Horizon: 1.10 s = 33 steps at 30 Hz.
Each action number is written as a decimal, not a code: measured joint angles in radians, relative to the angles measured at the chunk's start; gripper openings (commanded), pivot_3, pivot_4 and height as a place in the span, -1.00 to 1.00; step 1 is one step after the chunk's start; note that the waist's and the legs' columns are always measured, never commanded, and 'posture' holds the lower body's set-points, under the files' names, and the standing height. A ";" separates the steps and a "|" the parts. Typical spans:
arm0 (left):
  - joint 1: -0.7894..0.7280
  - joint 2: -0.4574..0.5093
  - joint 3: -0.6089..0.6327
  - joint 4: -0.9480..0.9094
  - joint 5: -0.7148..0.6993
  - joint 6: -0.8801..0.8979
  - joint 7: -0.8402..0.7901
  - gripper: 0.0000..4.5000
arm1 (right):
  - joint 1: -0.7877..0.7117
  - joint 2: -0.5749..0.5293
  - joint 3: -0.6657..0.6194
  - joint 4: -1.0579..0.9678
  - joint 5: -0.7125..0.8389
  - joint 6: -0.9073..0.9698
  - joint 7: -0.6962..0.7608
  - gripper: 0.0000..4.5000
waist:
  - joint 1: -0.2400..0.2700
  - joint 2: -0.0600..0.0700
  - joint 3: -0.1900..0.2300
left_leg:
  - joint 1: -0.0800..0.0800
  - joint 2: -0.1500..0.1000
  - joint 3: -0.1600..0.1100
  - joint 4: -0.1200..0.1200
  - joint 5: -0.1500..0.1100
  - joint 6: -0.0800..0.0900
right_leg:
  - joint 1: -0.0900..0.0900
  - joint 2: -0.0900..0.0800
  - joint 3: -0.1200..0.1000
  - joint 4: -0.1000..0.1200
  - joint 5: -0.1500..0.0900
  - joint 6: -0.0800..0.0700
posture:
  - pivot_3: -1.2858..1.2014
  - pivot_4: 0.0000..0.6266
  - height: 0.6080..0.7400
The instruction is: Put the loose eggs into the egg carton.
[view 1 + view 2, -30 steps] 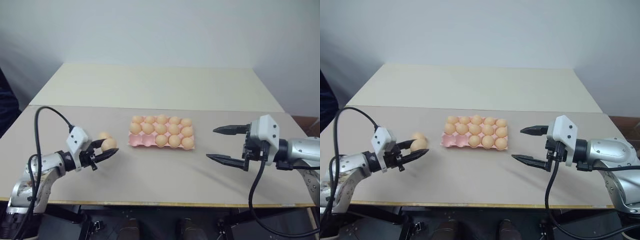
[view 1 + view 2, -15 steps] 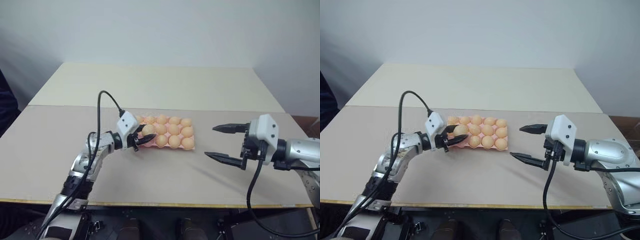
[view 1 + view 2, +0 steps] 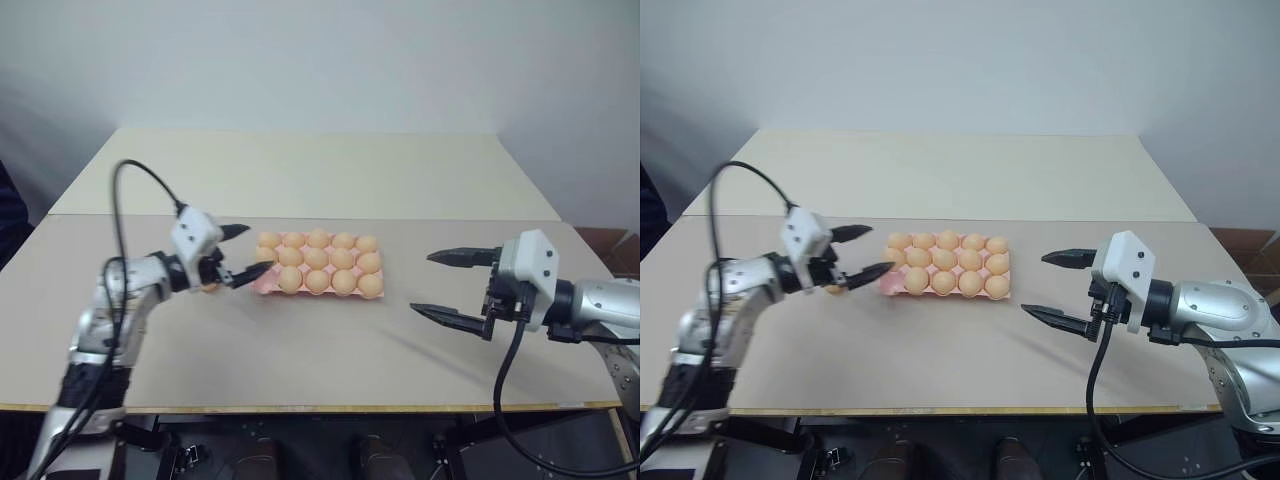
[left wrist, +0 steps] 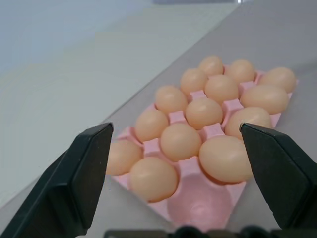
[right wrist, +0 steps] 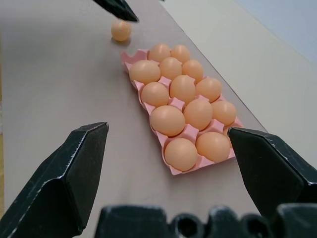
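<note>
Left wrist view gives me the egg carton (image 4: pixel 184 216) one cup short; one loose egg (image 5: pixel 121 30) remains on the counter (image 3: pixel 300 360); left pincer (image 3: pixel 240 252) and right pincer (image 3: pixel 447 287) both released, empty.

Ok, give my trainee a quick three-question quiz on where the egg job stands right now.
1. How many cups of the egg carton have no egg in them?
2. True or false: the right gripper is shut on an egg.
3. Where is the loose egg?
A. Between the right gripper's fingers
B. On the table, off the carton's end, near the left gripper
C. On top of the eggs in the carton

Key: 1. One, at a corner on the left gripper's end. 2. False, it is open and holds nothing. 3. B.
</note>
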<state>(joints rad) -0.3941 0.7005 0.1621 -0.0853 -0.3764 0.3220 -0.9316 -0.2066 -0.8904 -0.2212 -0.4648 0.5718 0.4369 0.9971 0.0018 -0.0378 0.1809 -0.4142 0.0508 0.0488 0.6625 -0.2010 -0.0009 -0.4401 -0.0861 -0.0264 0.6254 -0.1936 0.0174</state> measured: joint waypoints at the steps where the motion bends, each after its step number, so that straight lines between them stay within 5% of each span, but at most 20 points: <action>1: 0.061 0.025 0.049 -0.041 -0.025 0.013 -0.009 0.98 | -0.004 0.004 -0.001 0.002 0.003 -0.004 0.003 1.00 | -0.003 0.000 0.000 | 0.000 0.000 0.001 0.000 0.000 0.000 | 0.000 0.000 0.001 -0.001 0.000 0.000 | 0.03 -0.52 1.00; 8: 0.447 0.143 0.371 -0.177 -0.145 0.080 -0.102 0.98 | -0.002 0.008 -0.024 0.050 0.035 -0.016 0.062 1.00 | 0.001 -0.001 0.000 | 0.002 0.000 0.002 -0.001 -0.001 0.000 | 0.000 -0.003 0.000 0.000 -0.004 -0.006 | 0.03 -0.52 1.00; 13: 0.559 0.134 0.431 -0.272 -0.189 0.106 -0.103 0.98 | -0.022 0.007 0.002 0.106 0.006 -0.033 0.082 1.00 | 0.012 -0.001 0.000 | 0.004 0.000 0.004 -0.001 -0.005 -0.007 | 0.001 -0.004 0.000 -0.001 -0.004 -0.006 | 0.03 -0.52 1.00; 26: 0.548 0.097 0.415 -0.331 -0.219 0.139 -0.008 0.98 | -0.074 -0.001 0.020 0.133 -0.003 -0.032 0.114 1.00 | 0.010 -0.001 0.000 | 0.004 0.000 0.005 -0.001 -0.001 -0.001 | -0.001 -0.003 0.002 0.000 -0.004 -0.006 | 0.03 -0.52 1.00; 33: 0.307 0.090 0.235 -0.138 -0.090 0.134 0.122 0.98 | -0.118 -0.004 0.044 0.171 -0.012 -0.034 0.137 1.00 | 0.018 -0.001 0.000 | 0.003 -0.001 0.005 -0.001 -0.001 0.000 | 0.000 -0.002 0.002 0.000 -0.003 -0.006 | 0.03 -0.52 1.00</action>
<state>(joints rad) -0.0873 0.7905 0.3968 -0.2231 -0.4660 0.4561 -0.8097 -0.3246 -0.8940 -0.1773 -0.2937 0.5599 0.4027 1.1340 0.0198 -0.0387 0.1812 -0.4107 0.0500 0.0538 0.6613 -0.2016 -0.0013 -0.4398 -0.0885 -0.0247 0.6256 -0.1970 0.0117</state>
